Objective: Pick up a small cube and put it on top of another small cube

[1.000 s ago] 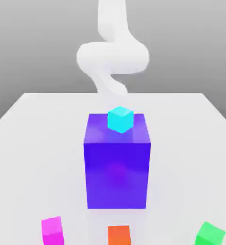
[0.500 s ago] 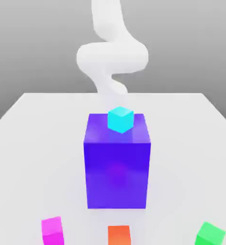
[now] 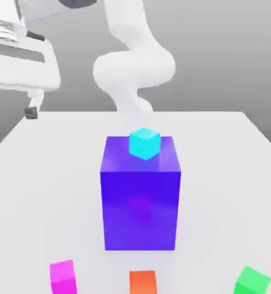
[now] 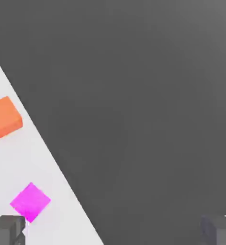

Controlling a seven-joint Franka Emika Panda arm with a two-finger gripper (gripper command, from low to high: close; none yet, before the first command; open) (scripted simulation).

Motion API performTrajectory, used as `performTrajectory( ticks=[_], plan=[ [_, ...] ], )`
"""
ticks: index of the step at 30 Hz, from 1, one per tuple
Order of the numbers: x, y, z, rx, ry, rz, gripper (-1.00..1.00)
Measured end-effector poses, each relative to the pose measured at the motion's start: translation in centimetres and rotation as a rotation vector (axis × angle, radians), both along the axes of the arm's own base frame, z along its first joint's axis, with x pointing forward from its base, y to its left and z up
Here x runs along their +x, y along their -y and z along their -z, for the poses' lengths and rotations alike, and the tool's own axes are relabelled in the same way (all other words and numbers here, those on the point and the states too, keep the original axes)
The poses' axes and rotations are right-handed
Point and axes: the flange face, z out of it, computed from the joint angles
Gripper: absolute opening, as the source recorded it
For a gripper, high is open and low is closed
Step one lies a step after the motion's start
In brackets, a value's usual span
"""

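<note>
Basically nothing done yet, task is at the approach stage. Magenta small cube [image 3: 63, 277] sits on the table [image 3: 46, 172] near the front edge, toward the exterior view's left, untouched. Green small cube [image 3: 252, 281] sits on the table too, front edge, exterior view's right, well apart from the magenta one, w/ the orange small cube [image 3: 142, 282] between them. Nothing stacked on the green one.

Gripper [image 4: 115, 229] is wide open and empty; hand view shows both fingertips [image 4: 7, 229] spread far apart w/ nothing between. In that view the magenta cube [image 4: 30, 202] lies just beside one fingertip but below it on the table, not in the gap. In the exterior view the hand hangs high up near the table's front left part, well apart from all the cubes.

Big blue-violet block [image 3: 140, 192] stands mid-table w/ the cyan small cube [image 3: 144, 143] on top; not part of the job.

Left to do, as I judge it: line up over magenta, descend, close, lift, carry across to green, set down square on top, release. So all of it.
</note>
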Motion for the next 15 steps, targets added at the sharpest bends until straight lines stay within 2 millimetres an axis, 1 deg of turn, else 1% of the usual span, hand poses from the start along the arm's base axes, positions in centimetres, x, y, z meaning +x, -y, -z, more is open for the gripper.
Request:
performTrajectory(
  ticks=[4, 5, 7, 10, 15],
  plan=[
    [1.3, -0.7, 6.0, -0.064, -0.074, -0.161, 0.0],
    [1.6, -1.1, 7.5, -0.08, -0.093, -0.205, 0.0],
    [2.2, -2.4, 10.4, -0.115, -0.13, -0.307, 0.0],
    [2.2, -2.7, 15.1, -0.163, -0.19, -0.427, 0.0],
    [1.7, -4.5, 22.8, -0.235, -0.292, -0.658, 0.0]
  ],
)
